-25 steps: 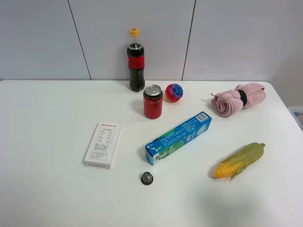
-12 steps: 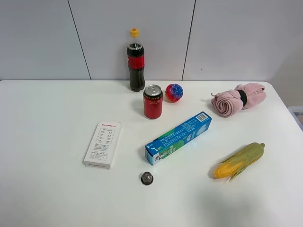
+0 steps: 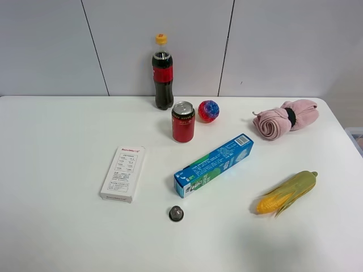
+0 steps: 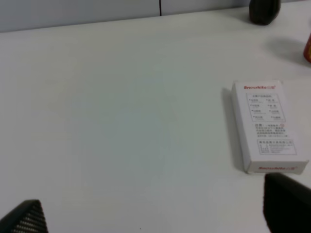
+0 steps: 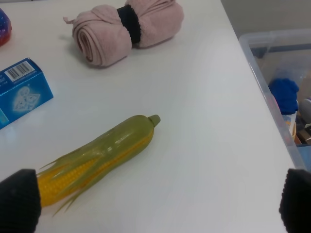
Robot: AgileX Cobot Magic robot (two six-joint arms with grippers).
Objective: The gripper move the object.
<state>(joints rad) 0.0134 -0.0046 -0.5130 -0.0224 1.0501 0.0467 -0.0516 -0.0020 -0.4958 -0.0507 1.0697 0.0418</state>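
The object, a long slim blue and green carton (image 3: 214, 165), lies diagonally near the middle of the white table; one end of it shows in the right wrist view (image 5: 22, 92). Neither arm shows in the exterior high view. My left gripper (image 4: 155, 213) is open and empty, its black fingertips (image 4: 286, 204) spread wide above bare table next to the flat white box (image 4: 267, 125). My right gripper (image 5: 155, 204) is open and empty, its fingertips (image 5: 17, 201) spread wide over the corn cob (image 5: 97, 158), away from the carton.
A cola bottle (image 3: 163, 72), a red can (image 3: 183, 122) and a coloured ball (image 3: 209, 111) stand behind the carton. A pink rolled towel (image 3: 285, 119) and the corn (image 3: 286, 192) lie to the right, the white box (image 3: 123, 173) to the left, and a small dark cap (image 3: 176, 213) in front. A clear bin (image 5: 277, 87) sits beyond the table's right edge.
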